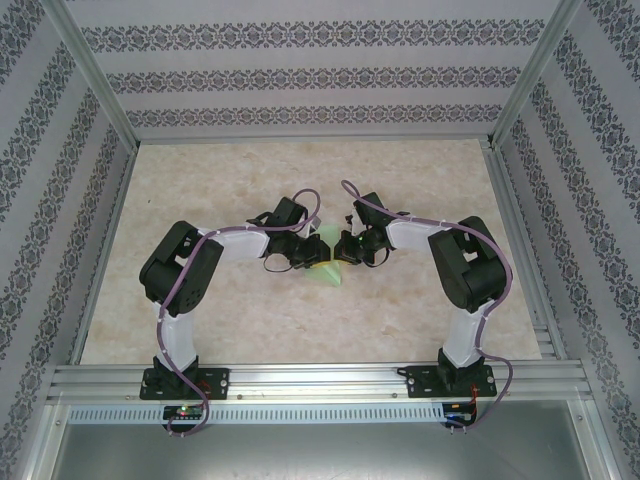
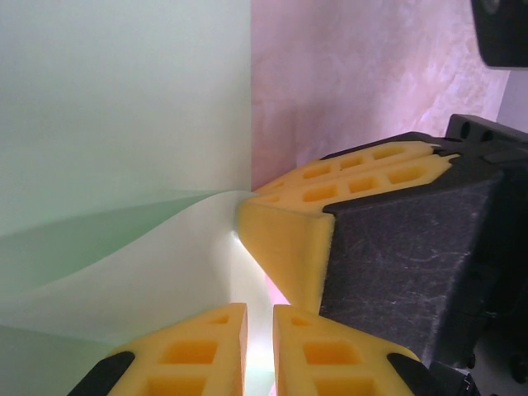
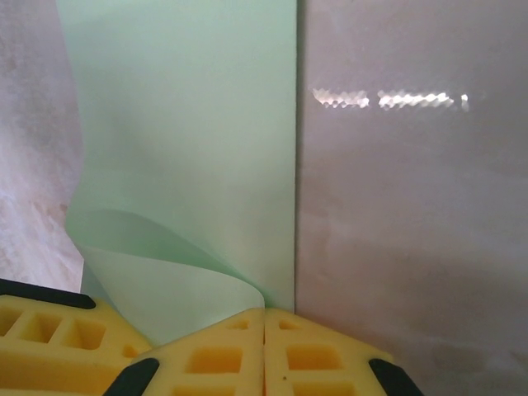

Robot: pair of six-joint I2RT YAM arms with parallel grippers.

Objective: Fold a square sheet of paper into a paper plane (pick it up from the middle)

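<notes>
Diffuse, even light fills the overhead view, with soft shadows beneath the arms on the table. A broken glare streak crosses the tabletop in the right wrist view; in the left wrist view, the square sheet of paper shades softly at its curl.

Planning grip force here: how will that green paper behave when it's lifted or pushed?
The green paper is probably floppy: its flap curls up by the right gripper. Likely very light, though that curl is held up at the gripper's fingertips. It may slide on the glossy table, which shows reflections.
</notes>
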